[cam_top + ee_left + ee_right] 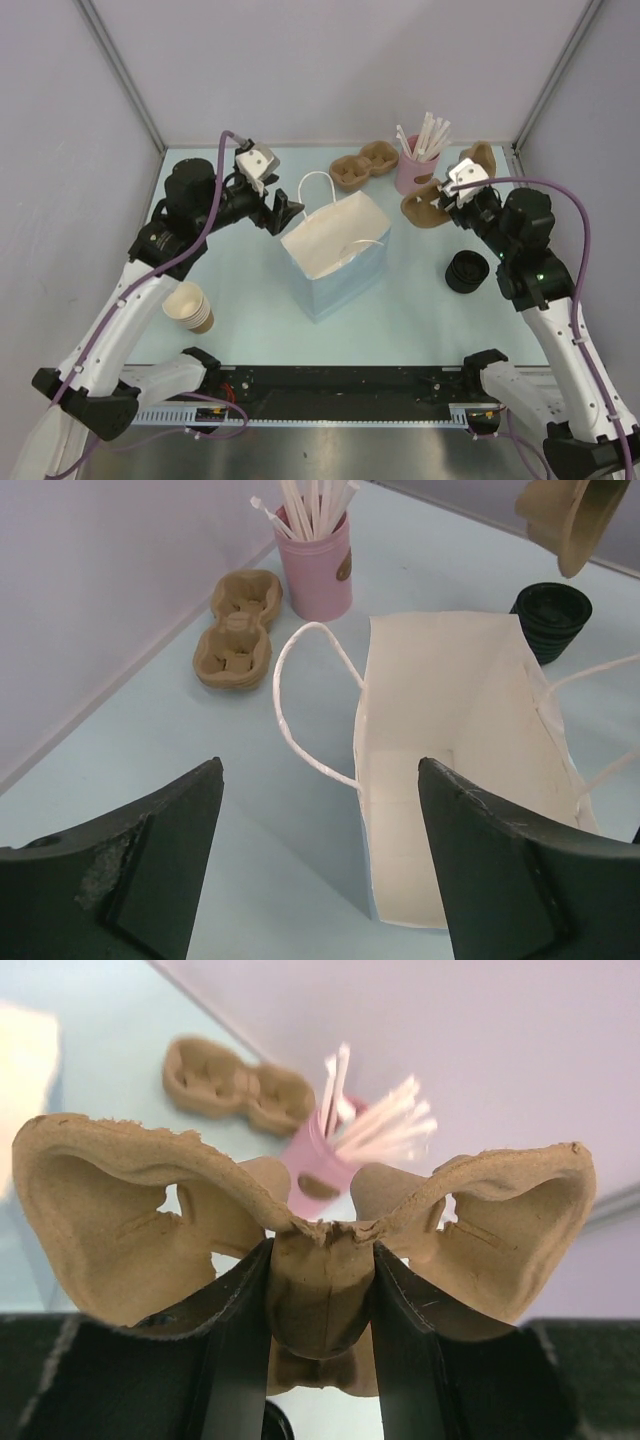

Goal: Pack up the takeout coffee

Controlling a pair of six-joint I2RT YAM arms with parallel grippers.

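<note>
Left gripper is wide open w/ nothing between the fingers, hanging just beside the far-left top rim of the paper bag, right by one of its white loop handles. The bag stands upright around the middle of the table, mouth open; the left wrist cam looks down into it and the part it shows is plain white walls and floor. Right gripper is clamped on the center ridge of a brown pulp cup carrier, one pocket sticking out each side of the fingers. It's held up off the table near the far right corner, just beside the pink cup of straws. A second cup carrier lies flat by the far edge, just left of the pink cup and apart from the bag. A stack of black lids sits toward the right edge, well clear of the bag. A stack of tan cups w/ no lids is over by the left edge, nearer the near-left corner. As for the takeout coffee: can't tell where it is, tbh, since no view shows a lidded cup.
</note>
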